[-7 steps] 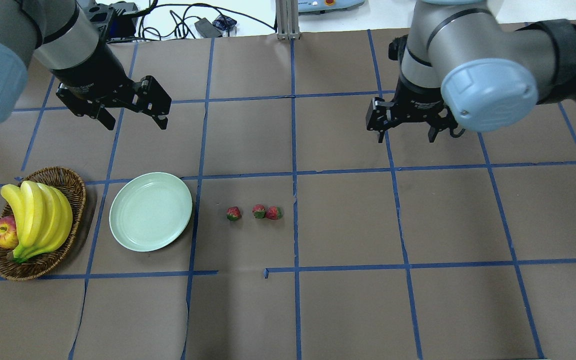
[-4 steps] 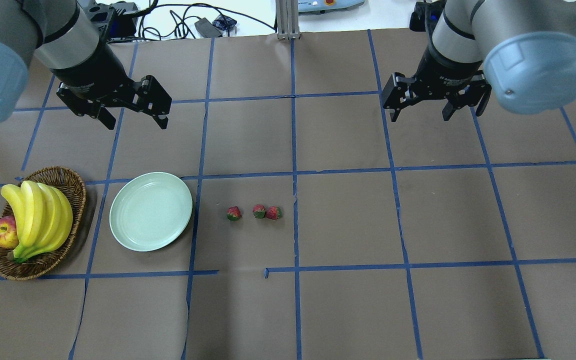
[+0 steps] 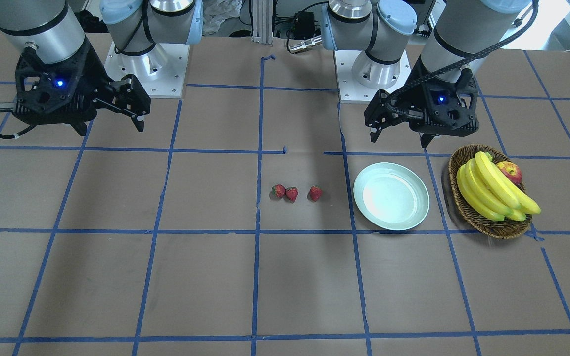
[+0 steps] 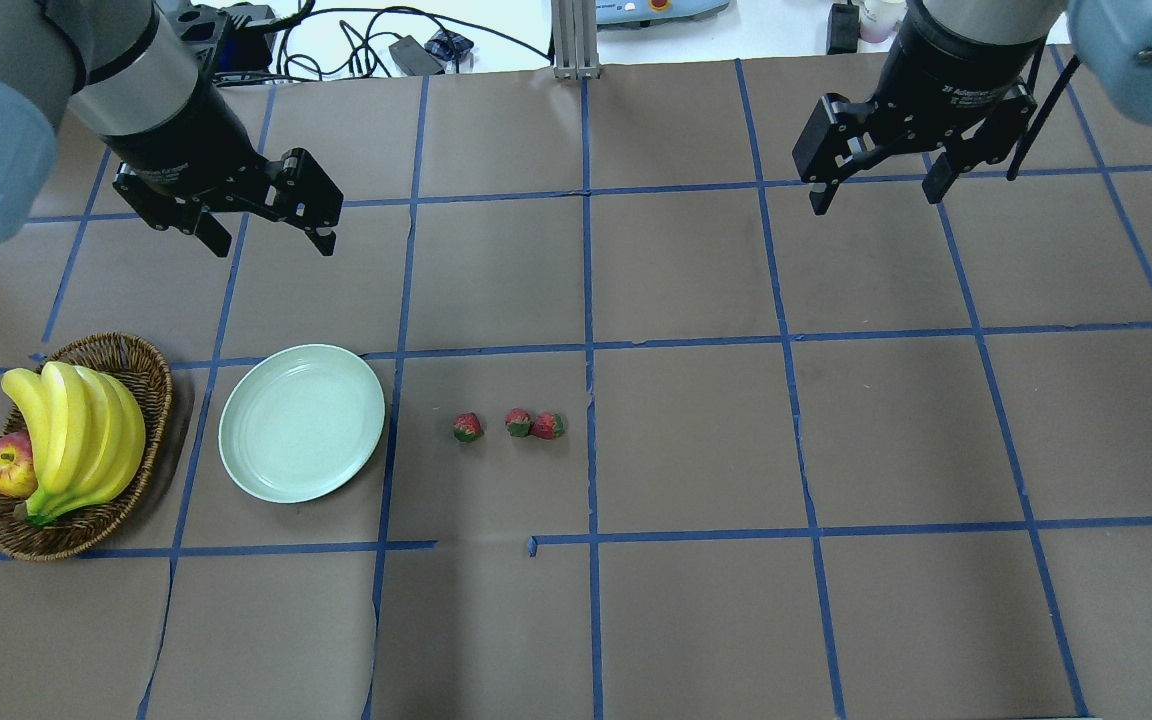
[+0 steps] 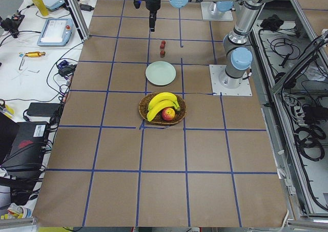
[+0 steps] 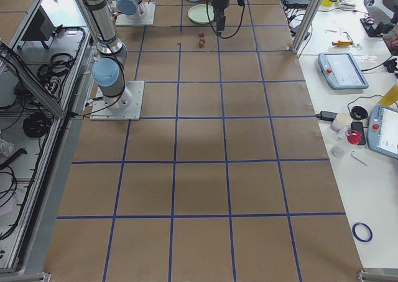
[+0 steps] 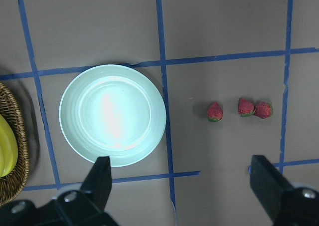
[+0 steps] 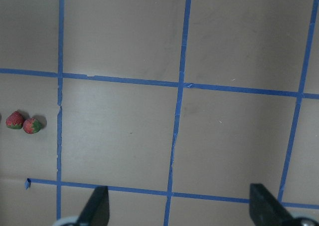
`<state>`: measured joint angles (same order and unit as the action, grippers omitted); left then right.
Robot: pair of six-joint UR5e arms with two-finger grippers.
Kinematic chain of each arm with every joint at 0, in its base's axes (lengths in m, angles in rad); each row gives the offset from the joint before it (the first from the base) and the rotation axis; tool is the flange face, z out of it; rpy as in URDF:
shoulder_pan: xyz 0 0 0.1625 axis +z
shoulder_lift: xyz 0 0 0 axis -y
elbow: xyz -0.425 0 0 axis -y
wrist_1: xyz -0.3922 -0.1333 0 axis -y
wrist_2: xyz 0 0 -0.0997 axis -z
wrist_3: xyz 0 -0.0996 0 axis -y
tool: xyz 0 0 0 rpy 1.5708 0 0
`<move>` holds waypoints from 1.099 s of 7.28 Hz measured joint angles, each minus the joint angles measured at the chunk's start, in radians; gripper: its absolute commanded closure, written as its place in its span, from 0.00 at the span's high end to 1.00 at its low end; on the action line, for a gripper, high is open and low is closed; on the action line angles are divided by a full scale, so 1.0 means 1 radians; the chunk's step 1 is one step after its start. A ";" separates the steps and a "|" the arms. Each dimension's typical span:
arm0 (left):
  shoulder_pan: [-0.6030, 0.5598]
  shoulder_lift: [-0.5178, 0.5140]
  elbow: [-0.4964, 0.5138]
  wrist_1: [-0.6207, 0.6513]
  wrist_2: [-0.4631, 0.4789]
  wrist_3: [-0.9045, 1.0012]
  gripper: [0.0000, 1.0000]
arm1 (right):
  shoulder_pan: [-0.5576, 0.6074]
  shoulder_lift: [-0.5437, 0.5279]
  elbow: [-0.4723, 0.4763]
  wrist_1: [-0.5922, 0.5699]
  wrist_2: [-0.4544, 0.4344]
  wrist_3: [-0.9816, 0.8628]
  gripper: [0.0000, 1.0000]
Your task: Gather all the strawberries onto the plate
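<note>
Three strawberries lie in a row on the brown table: one (image 4: 467,427) nearer the plate and two touching (image 4: 518,422) (image 4: 548,426). They also show in the left wrist view (image 7: 215,112). The mint-green plate (image 4: 301,422) is empty, left of them. My left gripper (image 4: 271,245) is open and empty, held above the table behind the plate. My right gripper (image 4: 874,200) is open and empty, high at the far right, well away from the strawberries. The right wrist view catches only the touching pair (image 8: 15,119) at its left edge.
A wicker basket (image 4: 151,365) with bananas (image 4: 76,430) and an apple (image 4: 6,465) stands left of the plate. Blue tape lines grid the table. Cables and boxes lie beyond the far edge.
My right gripper has risen, almost straight up, still open. The left gripper, plate and strawberries have not moved.
</note>
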<state>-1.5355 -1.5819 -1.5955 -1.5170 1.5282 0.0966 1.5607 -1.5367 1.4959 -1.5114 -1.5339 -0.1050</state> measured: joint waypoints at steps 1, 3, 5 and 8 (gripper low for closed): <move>0.000 -0.005 0.005 0.020 0.004 0.000 1.00 | 0.001 -0.010 0.005 0.013 -0.001 -0.003 1.00; 0.000 -0.007 0.008 0.052 0.014 -0.001 1.00 | 0.001 -0.015 0.013 0.019 -0.002 -0.003 1.00; -0.006 -0.008 -0.012 0.055 0.012 -0.007 1.00 | 0.002 -0.016 0.015 0.019 -0.002 -0.003 1.00; -0.107 -0.086 -0.202 0.320 0.005 -0.115 1.00 | 0.002 -0.014 0.015 0.019 -0.002 -0.002 1.00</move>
<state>-1.6424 -1.6679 -1.7971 -1.1968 1.5336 -0.0182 1.5631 -1.5510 1.5109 -1.4922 -1.5355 -0.1074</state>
